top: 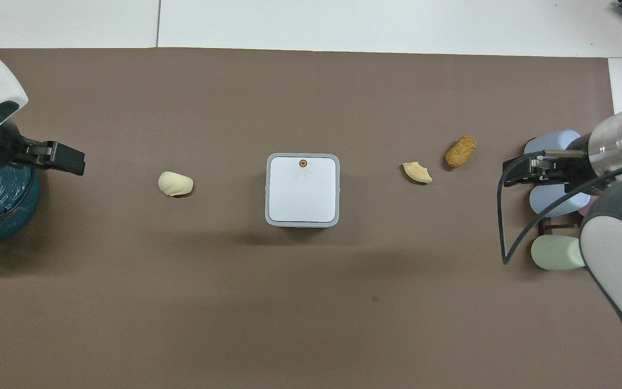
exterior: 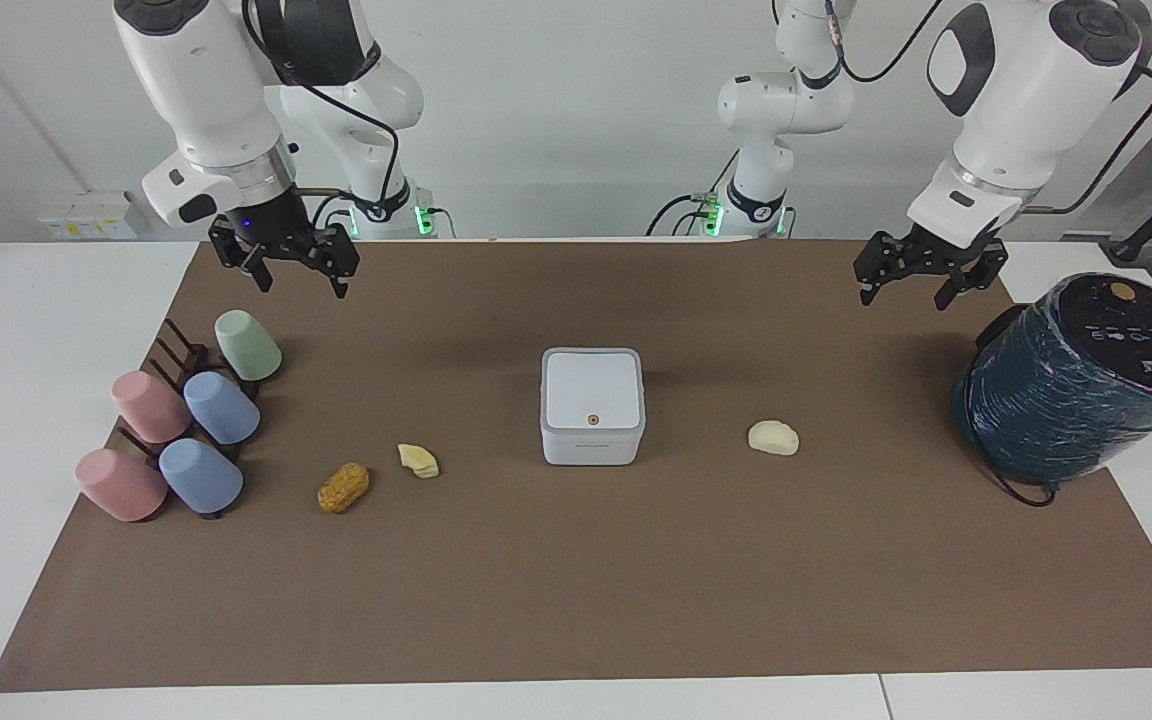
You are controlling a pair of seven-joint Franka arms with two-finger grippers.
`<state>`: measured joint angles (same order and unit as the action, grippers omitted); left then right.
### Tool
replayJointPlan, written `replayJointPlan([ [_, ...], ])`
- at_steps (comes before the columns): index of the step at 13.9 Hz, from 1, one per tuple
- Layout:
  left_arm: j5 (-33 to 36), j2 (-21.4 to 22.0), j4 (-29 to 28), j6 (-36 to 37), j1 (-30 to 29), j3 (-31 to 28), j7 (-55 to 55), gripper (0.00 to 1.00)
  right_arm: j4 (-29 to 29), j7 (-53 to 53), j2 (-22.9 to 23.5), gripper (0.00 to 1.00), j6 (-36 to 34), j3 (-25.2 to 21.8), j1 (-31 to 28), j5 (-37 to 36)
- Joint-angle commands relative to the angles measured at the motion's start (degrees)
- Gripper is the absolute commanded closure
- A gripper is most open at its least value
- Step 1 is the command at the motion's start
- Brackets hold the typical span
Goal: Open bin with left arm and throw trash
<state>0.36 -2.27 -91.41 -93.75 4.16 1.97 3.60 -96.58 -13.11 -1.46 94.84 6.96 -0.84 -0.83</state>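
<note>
Bin (exterior: pixel 592 404) lid shut, scraps outside. We see left gripper (exterior: pixel 926 275) and right gripper (exterior: pixel 286 262) raised, fingers spread, empty. Risk: bin slides when lid pushed.

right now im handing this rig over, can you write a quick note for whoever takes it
Left gripper: open, empty, up in the air beside the dark-teal cylinder; waiting.
Right gripper: open, empty, above the mat near the cup rack; waiting.
Bin: mid-mat, lid shut.
Trash, all on the mat: cream lump toward the left arm's end; yellow peel and golden-brown lump toward the right arm's end.
Done: nothing.
Left: open lid with left arm, bin all three.
</note>
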Motion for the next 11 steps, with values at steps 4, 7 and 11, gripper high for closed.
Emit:
replayJointPlan([
  [4, -0.5, 1.1, -1.7, -1.7, 0.2, 0.0, -0.4, 0.00, -1.6, 1.3, -1.4, 0.00, 0.6, 0.2, -0.8, 1.1],
  [7, -0.6, 1.2, -2.2, -2.5, 0.4, 0.1, -0.2, 0.00, -1.6, 1.3, -1.4, 0.00, 0.6, 0.3, -0.8, 1.1],
  [11, -0.7, 3.1, -6.6, -7.9, 4.6, 0.8, -1.2, 0.00, -1.6, 1.3, -1.4, 0.00, 0.7, 0.3, -0.8, 1.1],
])
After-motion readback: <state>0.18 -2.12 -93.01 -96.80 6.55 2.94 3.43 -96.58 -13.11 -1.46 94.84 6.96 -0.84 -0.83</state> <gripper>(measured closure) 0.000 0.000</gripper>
